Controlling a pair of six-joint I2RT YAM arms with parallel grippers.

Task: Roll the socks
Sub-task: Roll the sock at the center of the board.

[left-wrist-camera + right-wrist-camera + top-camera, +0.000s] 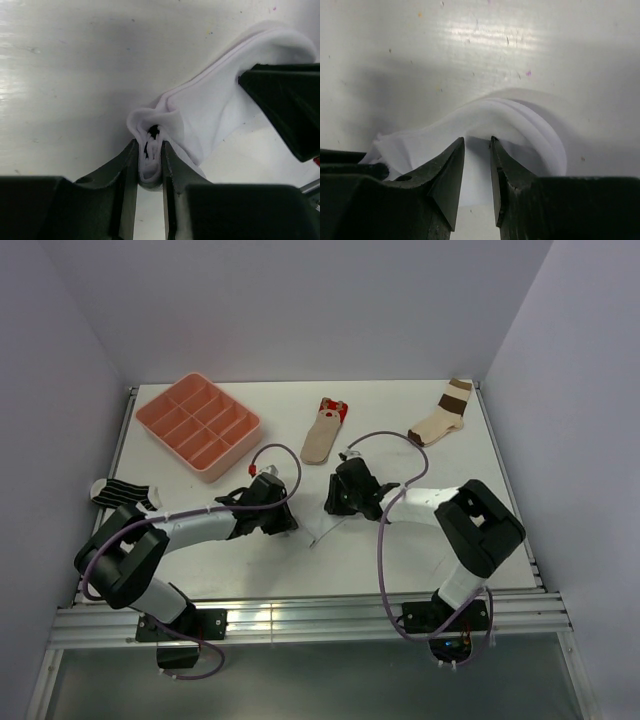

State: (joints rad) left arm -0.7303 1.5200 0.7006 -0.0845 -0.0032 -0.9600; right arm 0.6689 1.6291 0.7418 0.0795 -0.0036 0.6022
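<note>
The white sock (210, 105) lies stretched on the table between my two grippers; black marks of its cuff show at the bunched end. My left gripper (149, 145) is shut on that bunched cuff end. My right gripper (477, 142) is closed to a narrow gap over the other end of the sock (520, 120), with fabric between the jaws. In the top view the grippers (290, 520) (335, 502) sit close together at mid-table, and the sock (325, 531) barely shows. The tan sock with a red end (322, 432) lies flat behind them. The striped sock (122, 492) lies at the left edge.
A pink divided tray (235, 452) stands at the back left. A cream sock with broad brown bands (443, 415) lies at the back right corner. The right gripper's black finger (285, 110) shows in the left wrist view.
</note>
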